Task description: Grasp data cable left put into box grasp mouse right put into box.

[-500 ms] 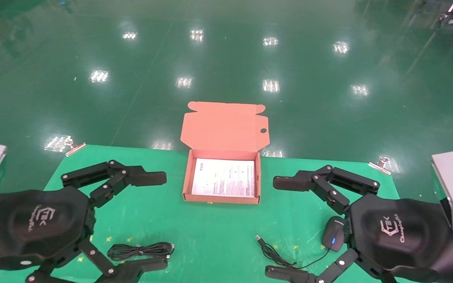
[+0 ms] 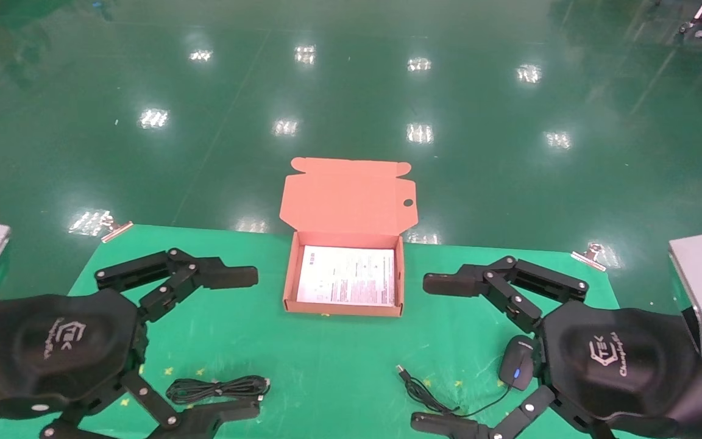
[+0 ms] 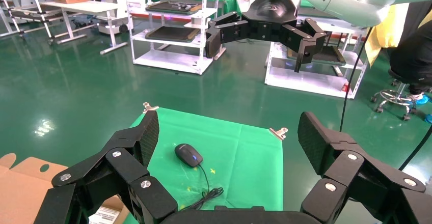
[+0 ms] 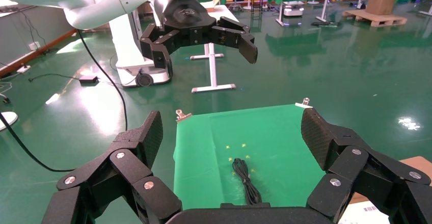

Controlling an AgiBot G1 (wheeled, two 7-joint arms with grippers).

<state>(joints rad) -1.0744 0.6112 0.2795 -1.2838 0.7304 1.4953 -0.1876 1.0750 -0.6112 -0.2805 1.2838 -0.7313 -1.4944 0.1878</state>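
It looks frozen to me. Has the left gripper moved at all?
No. The left gripper sits at the same spot beside the box, fingers open.

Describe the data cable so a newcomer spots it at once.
On the green mat, look near the front edge on the robot's left, beside the open left hand. The data cable is a narrow black looped bundle lying alone, unlike the mouse trailing its own cord.

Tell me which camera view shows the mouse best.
The left wrist view: the mouse lies whole on the green mat, with its blue light and cord. The head view has it partly hidden by the right arm. The right wrist view lacks it.
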